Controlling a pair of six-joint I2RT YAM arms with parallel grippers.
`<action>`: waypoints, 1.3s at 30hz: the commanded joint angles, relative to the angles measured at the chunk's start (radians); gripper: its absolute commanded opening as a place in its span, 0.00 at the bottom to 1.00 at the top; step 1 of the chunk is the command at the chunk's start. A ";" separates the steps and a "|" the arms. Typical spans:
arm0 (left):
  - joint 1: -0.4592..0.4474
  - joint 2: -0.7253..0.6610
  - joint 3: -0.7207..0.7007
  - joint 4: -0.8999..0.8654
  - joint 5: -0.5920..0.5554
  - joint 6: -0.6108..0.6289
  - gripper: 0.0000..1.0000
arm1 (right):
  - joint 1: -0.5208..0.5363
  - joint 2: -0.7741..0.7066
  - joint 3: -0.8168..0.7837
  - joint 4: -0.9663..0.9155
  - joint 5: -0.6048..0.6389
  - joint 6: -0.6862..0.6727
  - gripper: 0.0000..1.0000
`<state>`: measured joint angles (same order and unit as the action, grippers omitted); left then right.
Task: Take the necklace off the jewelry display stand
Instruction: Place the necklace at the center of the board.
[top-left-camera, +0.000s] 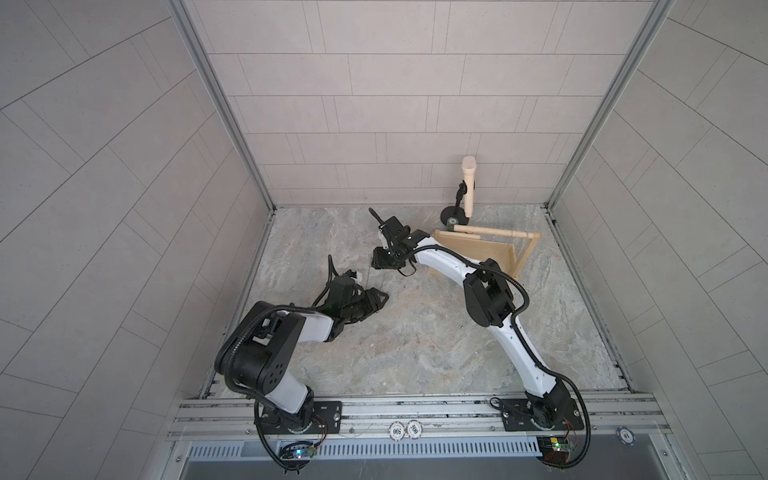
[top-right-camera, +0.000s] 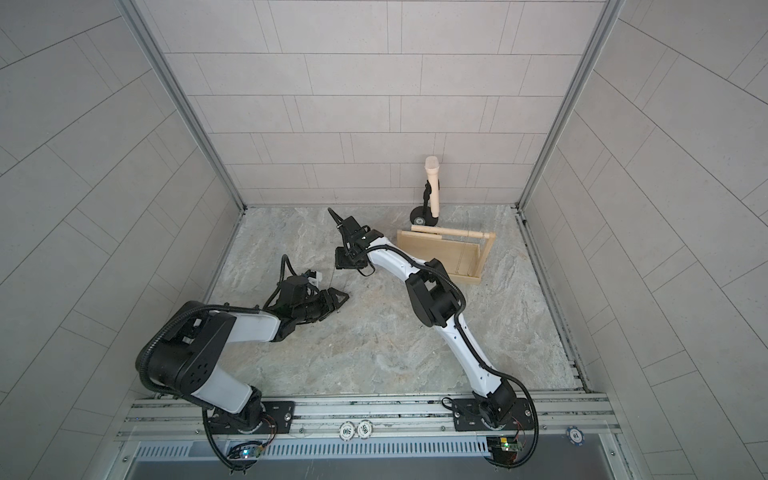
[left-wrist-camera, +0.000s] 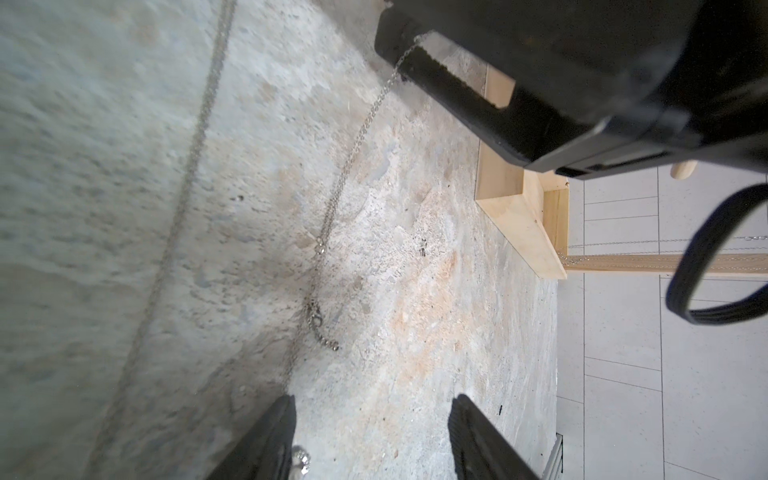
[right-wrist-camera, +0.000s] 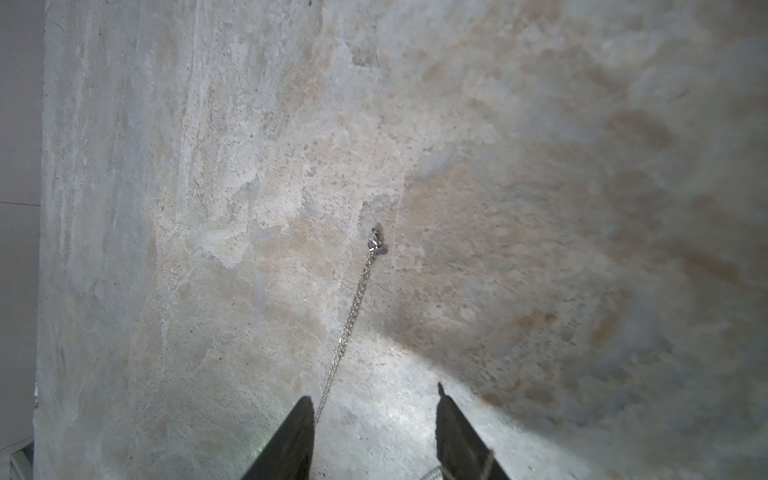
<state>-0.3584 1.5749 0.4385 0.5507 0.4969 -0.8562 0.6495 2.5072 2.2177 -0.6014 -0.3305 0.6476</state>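
The necklace (right-wrist-camera: 353, 307) is a thin silver chain off the stand. It hangs from one finger of my right gripper (right-wrist-camera: 374, 395), whose jaws stand apart, and trails down to the stone table. In the left wrist view the chain (left-wrist-camera: 349, 153) drops from that finger (left-wrist-camera: 440, 79), with its clasp (left-wrist-camera: 316, 316) lying on the table. My left gripper (left-wrist-camera: 374, 415) is open, low over the table, with a sparkly pendant (left-wrist-camera: 301, 459) beside one finger. The jewelry display stand (top-left-camera: 478, 253) sits at the back right behind the right gripper (top-left-camera: 380, 262). Thin chains (left-wrist-camera: 623, 245) hang on its dowel (top-left-camera: 490, 231).
A cream microphone (top-left-camera: 468, 183) on a black round-based stand (top-left-camera: 453, 216) is at the back wall behind the wooden stand. Poker chips (top-left-camera: 405, 429) lie on the front rail. Tiled walls close in three sides. My left gripper (top-left-camera: 376, 297) is left of centre.
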 joint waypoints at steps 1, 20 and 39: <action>-0.002 0.002 -0.026 -0.107 -0.023 0.015 0.64 | -0.006 0.029 0.021 -0.060 -0.004 0.001 0.51; -0.002 0.006 -0.032 -0.152 -0.035 0.034 0.64 | -0.022 0.061 0.110 -0.161 -0.048 -0.024 0.65; -0.001 0.014 -0.030 -0.170 -0.047 0.043 0.65 | -0.025 0.079 0.154 -0.207 -0.078 -0.051 0.75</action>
<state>-0.3584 1.5684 0.4385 0.5304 0.4931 -0.8150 0.6270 2.5752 2.3524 -0.7746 -0.4057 0.6041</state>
